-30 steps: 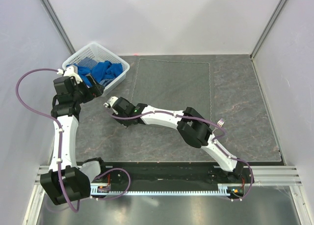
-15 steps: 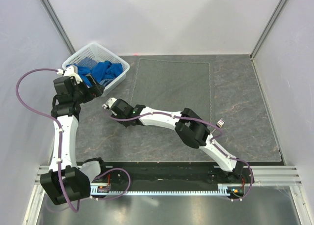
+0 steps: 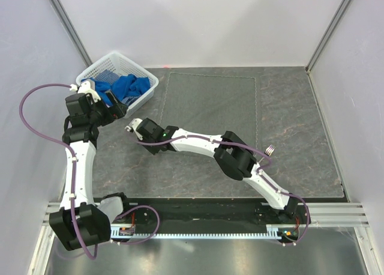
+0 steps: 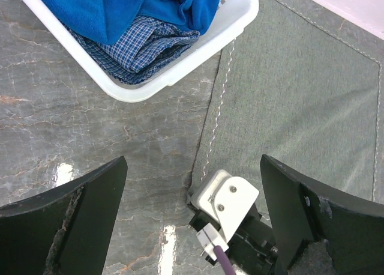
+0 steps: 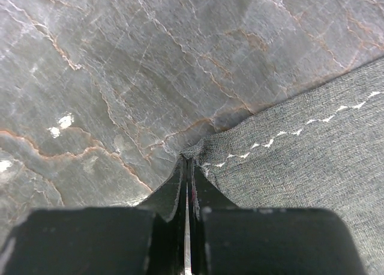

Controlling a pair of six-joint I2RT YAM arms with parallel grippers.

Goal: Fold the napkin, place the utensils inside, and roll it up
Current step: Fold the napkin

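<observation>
The dark grey napkin lies flat on the marble tabletop, its stitched hem showing in the left wrist view. My right gripper reaches across to the napkin's near left corner. In the right wrist view it is shut on that corner of cloth, which puckers at the tips. My left gripper hangs open above the bare table beside the basket, nothing between its fingers. The silver tines of the fork peek out beside the right forearm; its handle is hidden.
A white basket at the back left holds bright blue cloths and a plaid one. Its rim nearly touches the napkin's left hem. Walls enclose the table at the back and on both sides.
The right gripper's jaws have closed onto the napkin's corner and its wrist has edged slightly left. The left arm has not moved.
</observation>
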